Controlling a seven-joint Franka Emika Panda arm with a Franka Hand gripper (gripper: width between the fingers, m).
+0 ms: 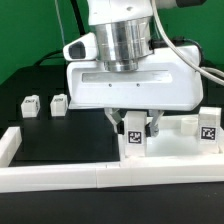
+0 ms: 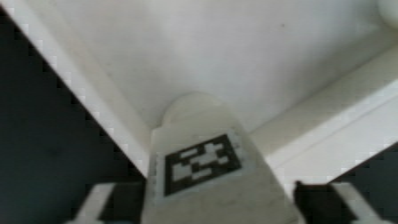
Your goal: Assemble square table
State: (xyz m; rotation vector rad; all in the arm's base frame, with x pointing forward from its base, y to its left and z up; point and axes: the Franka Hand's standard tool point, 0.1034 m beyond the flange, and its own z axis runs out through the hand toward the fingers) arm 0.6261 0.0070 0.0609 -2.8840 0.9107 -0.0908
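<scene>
Gripper [image 1: 134, 128] straddles 1 leg [image 1: 133, 141]; 3 other legs [image 1: 31, 105] [image 1: 58, 103] [image 1: 208, 128] stand apart; 1 tabletop [image 2: 231, 50].

**NO READABLE WRITING, ONLY CODED TAGS**

No letters, digits, brand names or written labels legible in either view. Only black-and-white square tags: blocky coded patterns on a white ground, not readable as words or numbers.

- One tag on the near face of the middle leg [image 1: 134, 141] in the exterior view. Another shown larger on the far face of the same leg [image 2: 205, 162] in the wrist view, as a black square with white cells inside, blurred at the edges.
- One tag on the right-hand leg [image 1: 208, 131], at the exterior view's right.
- One tag each on the far-left leg [image 1: 31, 105] and the leg beside it [image 1: 58, 103], at the exterior view's left. Both too small to make out.
</scene>
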